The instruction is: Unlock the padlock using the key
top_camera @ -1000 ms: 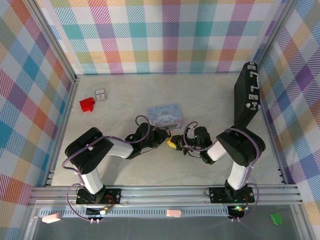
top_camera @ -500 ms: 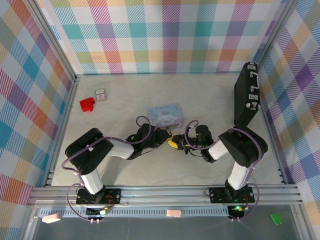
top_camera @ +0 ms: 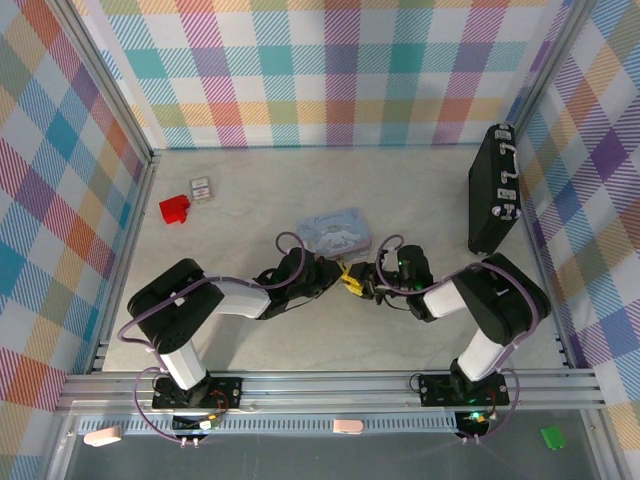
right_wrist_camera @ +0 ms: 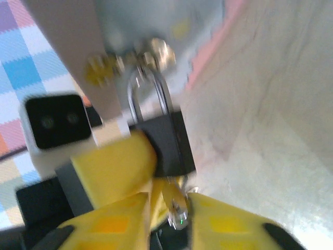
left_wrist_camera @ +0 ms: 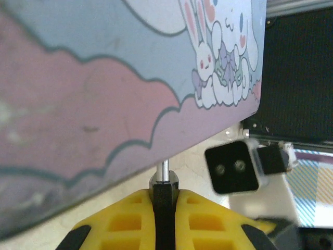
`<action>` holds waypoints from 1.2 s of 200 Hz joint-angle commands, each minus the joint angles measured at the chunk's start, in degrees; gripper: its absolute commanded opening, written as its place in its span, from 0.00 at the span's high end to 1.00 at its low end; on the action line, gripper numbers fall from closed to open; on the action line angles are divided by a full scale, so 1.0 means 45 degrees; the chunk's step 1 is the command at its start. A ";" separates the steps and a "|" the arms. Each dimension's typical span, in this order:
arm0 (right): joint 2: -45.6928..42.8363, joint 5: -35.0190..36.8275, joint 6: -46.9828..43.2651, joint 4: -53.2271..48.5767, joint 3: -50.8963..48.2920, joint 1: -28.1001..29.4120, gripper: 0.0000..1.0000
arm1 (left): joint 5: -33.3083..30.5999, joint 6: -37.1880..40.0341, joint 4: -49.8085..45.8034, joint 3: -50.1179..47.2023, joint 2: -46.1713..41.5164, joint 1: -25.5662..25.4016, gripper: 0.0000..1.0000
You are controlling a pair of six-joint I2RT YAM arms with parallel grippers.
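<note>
Yellow left claw (left_wrist_camera: 165,199) clamping padlock (right_wrist_camera: 165,138), right claw (right_wrist_camera: 170,202) low, open around key (right_wrist_camera: 176,210)

High overhead camera at the near edge; wrist cameras close, face to face by the tin (top_camera: 333,231).

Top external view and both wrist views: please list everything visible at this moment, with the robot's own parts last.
padlock: 1, black body with silvery shackle, at the tin's clasp, table centre
key: 1, silvery, just under the padlock body
tin: 1, pale blue with a cartoon print, table centre
case: 1, black, far right by the wall
block: 1, red, far left
card: 1, grey-white, just beyond the block
pink items: 2, pink, below the near rail
green item: 1, green, near right corner
table: 1, pale marbled
left arm: 1, black and white; left jaws yellow, shut on the padlock
right arm: 1, black and white; right jaws yellow, open around the key
</note>
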 commanded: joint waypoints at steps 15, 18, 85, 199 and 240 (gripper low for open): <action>-0.1409 0.1472 -0.1333 -0.1390 -0.0495 -0.0308 0.61 | 0.0471 -0.0128 -0.1052 0.0202 -0.0355 -0.0263 1.00; -0.1492 0.1502 -0.1345 -0.1450 -0.0543 -0.0307 0.61 | 0.0452 -0.0146 -0.1025 0.0202 -0.0339 -0.0251 1.00; -0.1964 0.2599 -0.1519 -0.1522 -0.0888 0.1190 0.65 | 0.0236 -0.0498 -0.0220 -0.0084 -0.0397 -0.0200 1.00; -0.0980 0.3170 -0.0754 0.0334 -0.0937 0.1822 0.84 | 0.0343 -0.1068 0.0554 -0.0305 -0.0200 -0.0373 1.00; -0.0445 0.3262 -0.0555 0.0677 -0.0625 0.1783 0.95 | 0.0237 -0.1360 0.0794 -0.0571 -0.0310 -0.0656 1.00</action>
